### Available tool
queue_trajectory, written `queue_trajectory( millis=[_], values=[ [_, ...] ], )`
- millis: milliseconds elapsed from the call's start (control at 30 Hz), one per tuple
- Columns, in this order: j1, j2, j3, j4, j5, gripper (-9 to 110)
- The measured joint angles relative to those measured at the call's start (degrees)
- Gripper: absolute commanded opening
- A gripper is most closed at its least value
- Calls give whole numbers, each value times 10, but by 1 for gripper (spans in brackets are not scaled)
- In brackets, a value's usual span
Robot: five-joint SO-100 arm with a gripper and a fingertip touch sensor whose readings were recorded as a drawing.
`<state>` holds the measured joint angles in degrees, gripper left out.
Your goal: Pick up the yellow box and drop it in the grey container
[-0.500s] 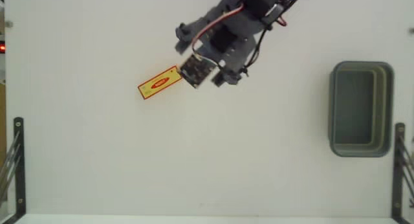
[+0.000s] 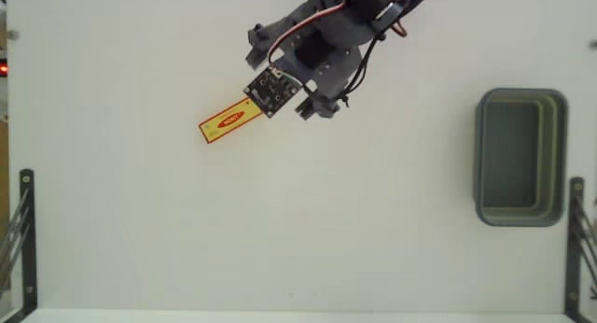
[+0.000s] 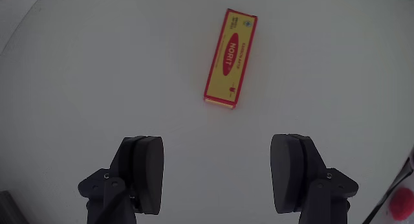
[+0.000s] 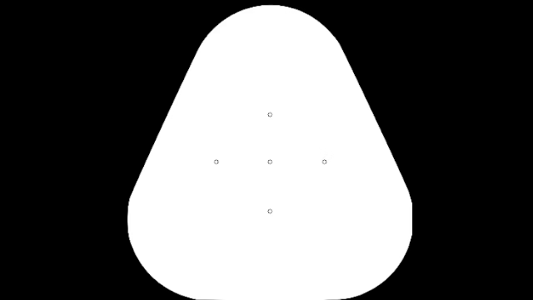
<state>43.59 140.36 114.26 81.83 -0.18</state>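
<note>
Sitting empty, grey container [image 2: 520,158], yellow box [image 2: 229,120] well apart

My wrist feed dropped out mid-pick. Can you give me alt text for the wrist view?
A yellow box with a red oval label lies flat on the white table, ahead of the open gripper. Its two dark fingers stand wide apart, touching nothing.

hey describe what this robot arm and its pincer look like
The arm is dark grey plastic with black motor blocks, red and white cables looping along it, and a small dark circuit board near its tip. The pincer has two dark grey fingers with flat, rounded pads.
</note>
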Motion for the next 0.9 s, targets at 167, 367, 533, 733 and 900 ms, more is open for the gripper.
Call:
queue_trajectory(
  millis=[167, 367, 533, 733, 900],
  values=[
    [13, 0, 0, 0, 0, 110],
    [39, 0, 0, 0, 0, 110],
    [49, 0, 0, 0, 0, 110],
    [55, 0, 0, 0, -1, 110],
    [59, 0, 0, 0, 0, 110]
  ],
)
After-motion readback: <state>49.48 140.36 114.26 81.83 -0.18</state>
